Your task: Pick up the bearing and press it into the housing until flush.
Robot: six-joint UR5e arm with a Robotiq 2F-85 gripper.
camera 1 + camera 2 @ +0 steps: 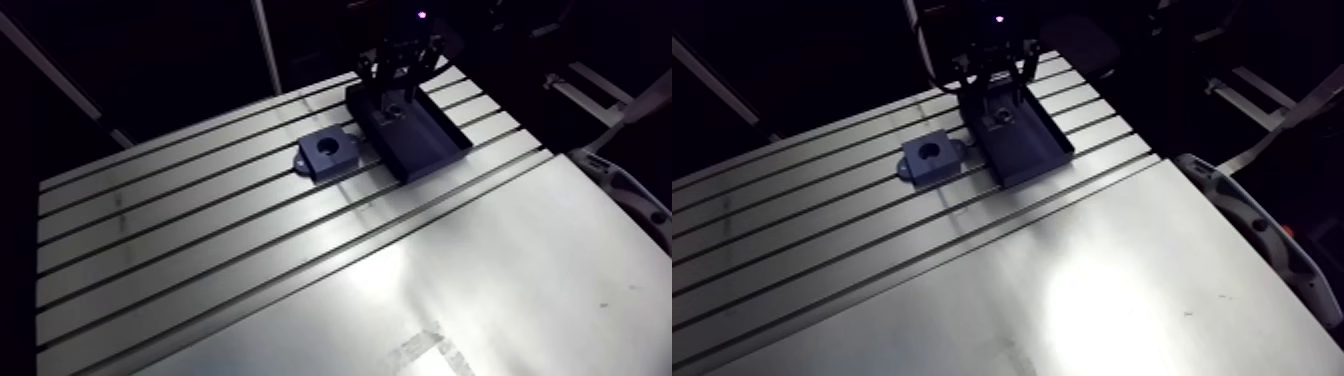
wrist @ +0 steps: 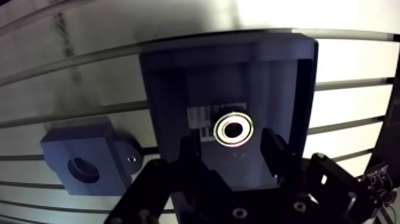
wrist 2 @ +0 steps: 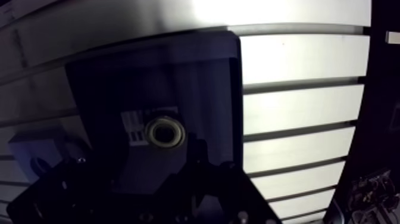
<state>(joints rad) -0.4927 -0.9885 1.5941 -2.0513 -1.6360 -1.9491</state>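
A small metal ring bearing lies flat on the floor of a dark blue tray. My gripper hangs over the tray, open, with one finger on each side of the bearing and a little short of it; nothing is between the fingers. The dark blue housing block with a round bore in its top stands on the slotted table beside the tray, apart from it. In the arm view the gripper reaches down into the tray, and the housing sits just left of it.
The tray's raised walls enclose the bearing. A printed label lies on the tray floor next to the bearing. The slotted aluminium table stretches toward the near side, with a smooth plate at the front right.
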